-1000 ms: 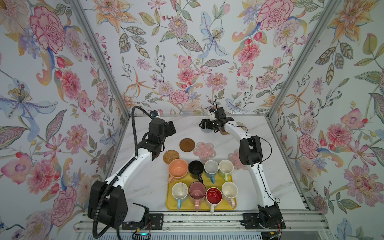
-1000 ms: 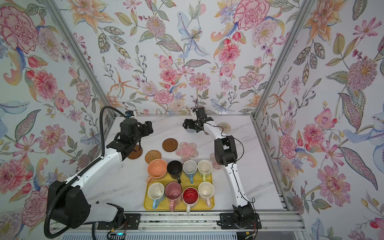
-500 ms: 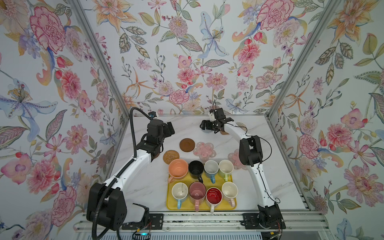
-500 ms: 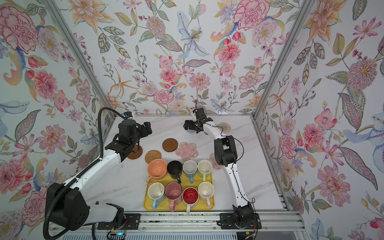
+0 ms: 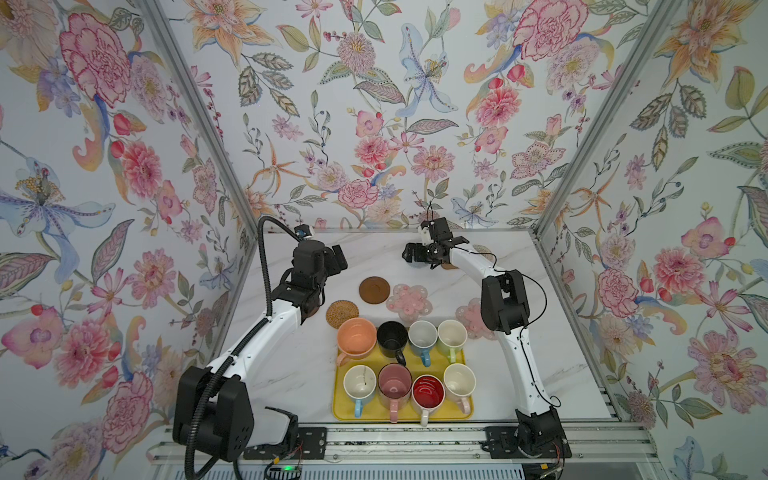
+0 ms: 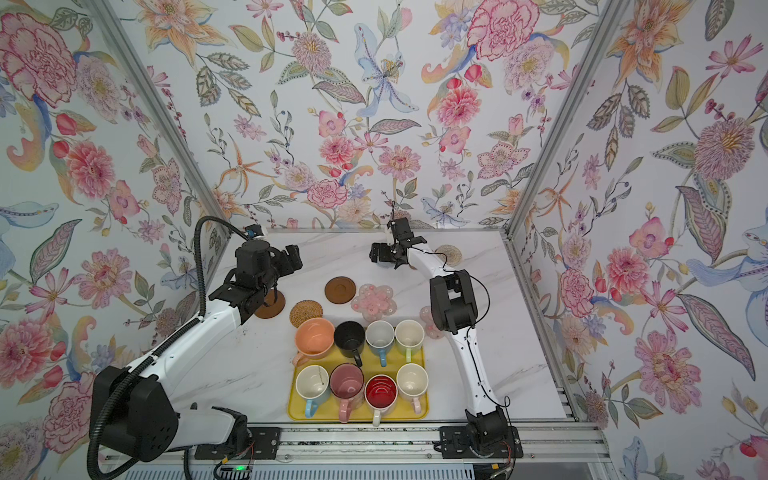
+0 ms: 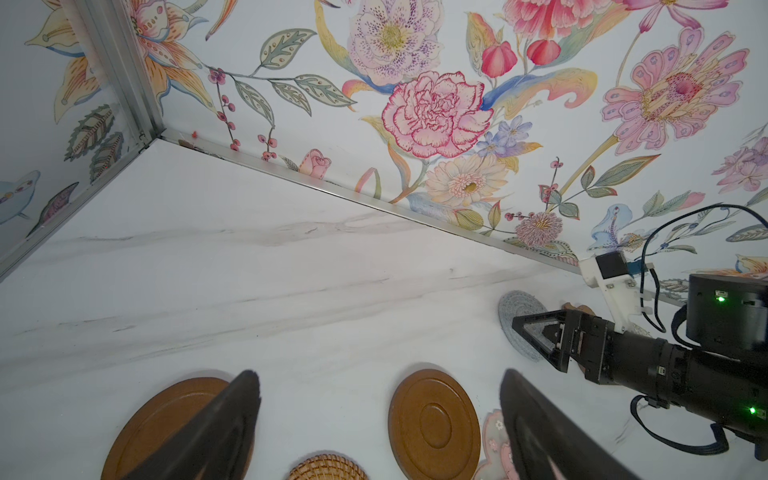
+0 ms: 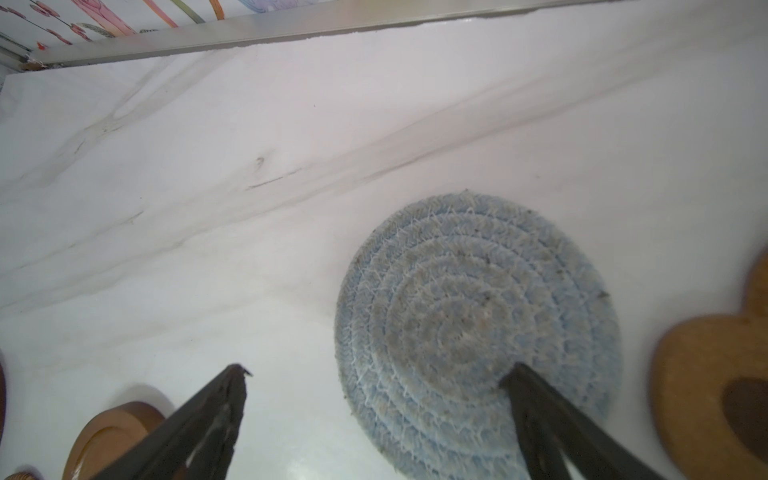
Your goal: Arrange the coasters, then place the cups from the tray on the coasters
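Since a second ago the left arm has eased back a little toward the side wall, and the left gripper (image 7: 376,376) has spread a touch wider. It hangs empty above the dark brown discs (image 7: 434,424). Near the back wall the right gripper (image 8: 376,368), fingers fully apart and holding nothing, hovers at the grey round coaster (image 8: 478,324) (the paw coaster (image 8: 706,374) lies just beside it). All eight cups (image 5: 395,386) stand on the yellow tray (image 5: 338,411), with the rattan coaster (image 5: 342,313) and a pink flower coaster (image 5: 408,297) just beyond.
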Tool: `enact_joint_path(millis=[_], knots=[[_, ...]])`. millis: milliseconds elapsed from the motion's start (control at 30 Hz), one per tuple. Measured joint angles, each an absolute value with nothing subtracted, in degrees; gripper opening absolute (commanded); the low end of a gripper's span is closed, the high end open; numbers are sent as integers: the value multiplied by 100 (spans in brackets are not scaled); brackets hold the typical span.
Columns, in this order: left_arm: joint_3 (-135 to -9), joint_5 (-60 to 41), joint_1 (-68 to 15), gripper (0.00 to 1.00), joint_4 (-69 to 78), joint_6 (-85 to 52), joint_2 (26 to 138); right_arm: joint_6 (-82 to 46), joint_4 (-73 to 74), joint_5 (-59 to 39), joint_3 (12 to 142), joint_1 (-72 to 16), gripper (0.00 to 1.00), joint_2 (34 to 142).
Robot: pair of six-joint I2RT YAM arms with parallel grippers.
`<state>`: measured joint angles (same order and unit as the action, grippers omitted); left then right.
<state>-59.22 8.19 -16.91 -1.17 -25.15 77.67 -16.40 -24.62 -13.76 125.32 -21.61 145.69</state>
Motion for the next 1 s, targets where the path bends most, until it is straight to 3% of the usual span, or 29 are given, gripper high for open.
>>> enact_joint_path(millis=[700, 833, 1000], knots=[[-5822, 757, -1632, 93, 54, -2539, 7712, -1597, -2921, -1094, 12204, -2255, 99, 13948], [-5774, 707, -1599, 93, 117, -2491, 7697, -1531, -2926, -746, 11705, -2248, 99, 12934], [-5621, 744, -1562, 94, 128, -2193, 7485, -1522, -2744, -78, 9841, -2235, 99, 10796]])
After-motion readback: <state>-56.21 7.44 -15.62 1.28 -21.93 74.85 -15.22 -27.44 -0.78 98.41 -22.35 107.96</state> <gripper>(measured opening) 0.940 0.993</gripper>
